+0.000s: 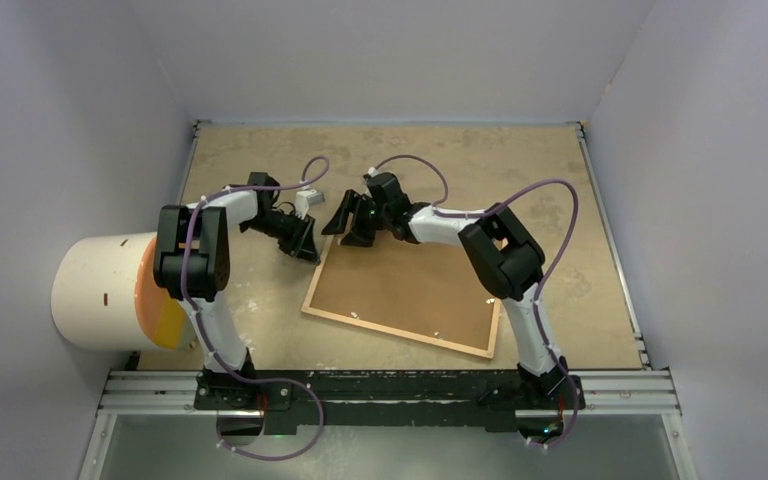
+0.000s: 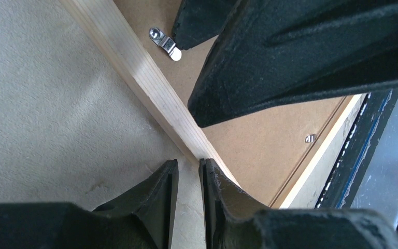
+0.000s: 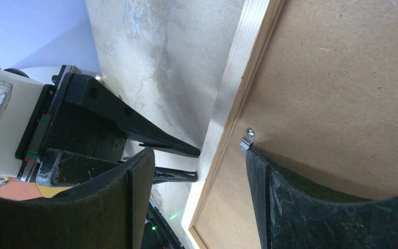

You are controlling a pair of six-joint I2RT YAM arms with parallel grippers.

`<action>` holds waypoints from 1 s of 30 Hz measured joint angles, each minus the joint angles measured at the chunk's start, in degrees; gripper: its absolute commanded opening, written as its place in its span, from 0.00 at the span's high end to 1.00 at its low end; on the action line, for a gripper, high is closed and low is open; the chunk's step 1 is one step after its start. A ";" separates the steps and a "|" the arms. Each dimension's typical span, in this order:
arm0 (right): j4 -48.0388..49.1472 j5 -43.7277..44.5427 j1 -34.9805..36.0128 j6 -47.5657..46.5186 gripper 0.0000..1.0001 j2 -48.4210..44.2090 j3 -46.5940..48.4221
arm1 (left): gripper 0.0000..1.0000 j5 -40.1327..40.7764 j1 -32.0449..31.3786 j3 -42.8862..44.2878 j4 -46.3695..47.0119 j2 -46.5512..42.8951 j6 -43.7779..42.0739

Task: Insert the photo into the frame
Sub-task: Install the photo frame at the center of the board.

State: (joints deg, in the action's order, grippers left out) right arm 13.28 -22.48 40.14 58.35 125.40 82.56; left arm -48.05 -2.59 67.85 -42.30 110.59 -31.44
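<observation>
The frame (image 1: 400,333) is lying face down on the table (image 1: 260,160), slightly askew, between the 2 arms. The brown backing board (image 1: 410,290) is sitting inside it. The photo is not showing in any view, so I cannot tell whether it is already under the board.

Judging by that, the work is sitting at the back-panel stage: either opening it or locking it. The next move likely calls for 1 fingertip to push the small metal clip (image 3: 247,137) sideways while the other arm is steadying the moulding.

Both arms are reaching forward and bending inward, meeting at the frame's far left corner. The left gripper (image 1: 305,240) is pointing down at the outer edge of the wood, its jaws almost together with only a thin slit and nothing in it. The right gripper (image 3: 197,202) is hanging over the same edge with its jaws wide apart, 1 finger above the board beside the clip, the other outside the moulding.
</observation>
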 measured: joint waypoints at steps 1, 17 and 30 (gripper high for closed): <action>0.15 -0.02 0.15 0.26 0.33 0.15 0.13 | 0.75 0.04 0.00 0.00 0.02 0.00 0.26; 0.74 1.51 0.52 7.08 0.34 0.70 0.13 | 0.75 0.26 -0.04 -0.76 1.16 -0.57 0.87; 2.89 7.04 1.68 15.08 0.35 0.85 -0.59 | 0.75 0.35 -0.17 -1.27 1.77 -1.01 0.83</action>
State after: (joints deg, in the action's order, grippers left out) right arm 16.16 -15.44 41.82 73.43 126.26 81.97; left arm -47.70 -2.76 66.59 -40.53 109.58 -30.61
